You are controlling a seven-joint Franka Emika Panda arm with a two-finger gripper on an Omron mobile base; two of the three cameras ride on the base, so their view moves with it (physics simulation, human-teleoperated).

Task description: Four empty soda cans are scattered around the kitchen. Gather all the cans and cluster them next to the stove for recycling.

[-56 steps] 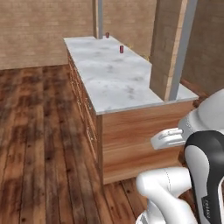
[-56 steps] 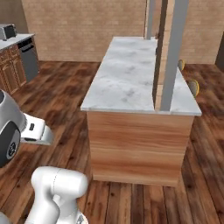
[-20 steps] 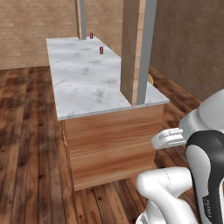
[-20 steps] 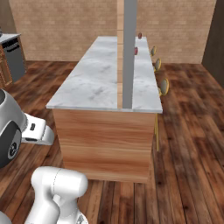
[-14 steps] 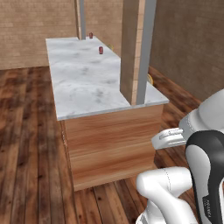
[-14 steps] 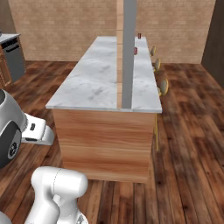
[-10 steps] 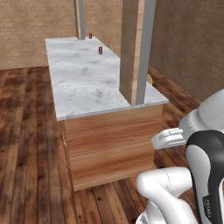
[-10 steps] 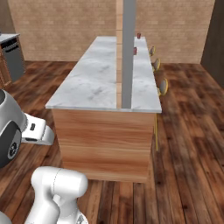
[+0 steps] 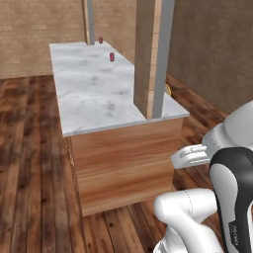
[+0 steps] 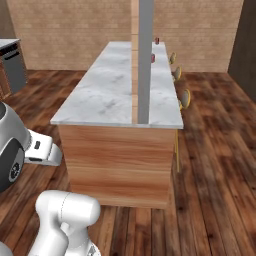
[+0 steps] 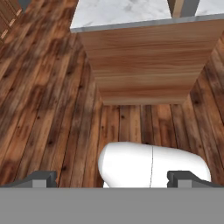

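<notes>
- Two of the small red cylindrical soda cans with silver tops are in sight, both way out ahead of me at the far end of the long white marble-topped wooden kitchen island (image 9: 99,94).
- The nearer red can (image 9: 111,57) stands upright on the marble, close to the island's right-hand edge and well past the tall wood-and-grey-steel pillar (image 9: 154,54) that rises from the counter. From the right base view the same can (image 10: 153,58) peeks out right beside the pillar.
- The farther red can (image 9: 100,40) is upright too, right at the island's back end, next to a thin grey post (image 9: 90,22). In the right base view it's this one (image 10: 157,40).
- They're tiny at this range, so honestly all I can make out is red bodies with a paler top. No label detail.
- My dark two-finger gripper (image 11: 111,178) is hanging low, pointed at the brown plank floor (image 11: 48,109) in front of the island's plain wood end panel (image 11: 148,61). Fingertips (image 11: 42,178) sit far apart, so wide open, nothing between them.
- Yellow round-seat bar stools (image 10: 184,98) line the island's right side.
- A steel appliance (image 10: 14,70) sits off to my left against the counter there; can't tell what it is.
</notes>
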